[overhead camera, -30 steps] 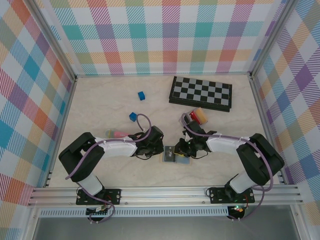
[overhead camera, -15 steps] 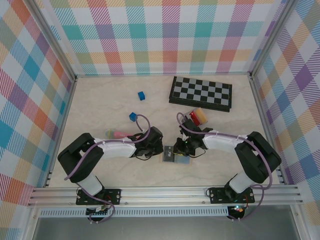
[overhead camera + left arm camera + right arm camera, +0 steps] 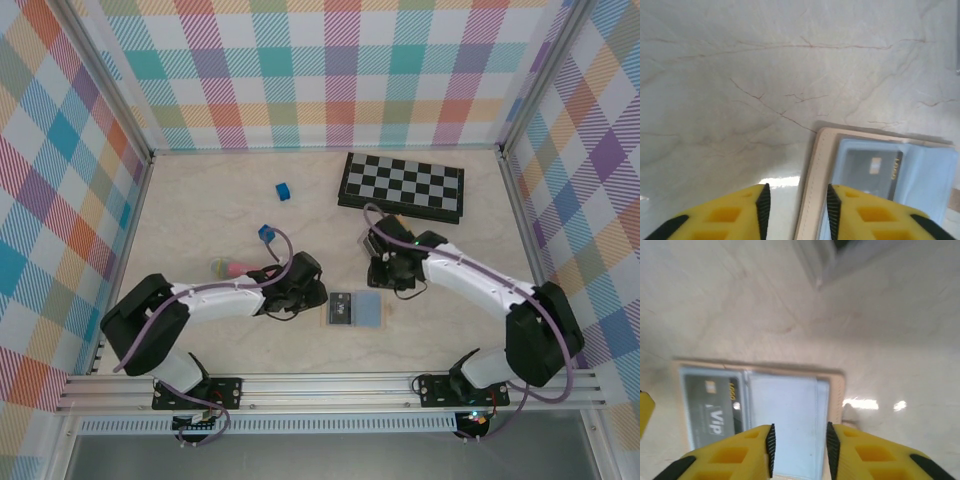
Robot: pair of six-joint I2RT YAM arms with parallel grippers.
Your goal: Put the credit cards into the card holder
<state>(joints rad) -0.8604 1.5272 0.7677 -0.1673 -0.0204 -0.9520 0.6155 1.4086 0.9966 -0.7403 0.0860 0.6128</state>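
Right gripper [image 3: 799,432] has pulled back to the far side of the open tan folding wallet [image 3: 368,311], fingers narrowly apart and empty. Black plastic card [image 3: 342,308] sits in the wallet's left pocket. Left gripper [image 3: 796,192], with a narrow gap, straddles the wallet's left edge. Likely next: fetch another card.

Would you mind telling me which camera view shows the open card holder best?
The right wrist view: the card holder lies open, both panels and a dark card visible close up. The left wrist view crops it at the frame edge; the top external view shows it whole but small.
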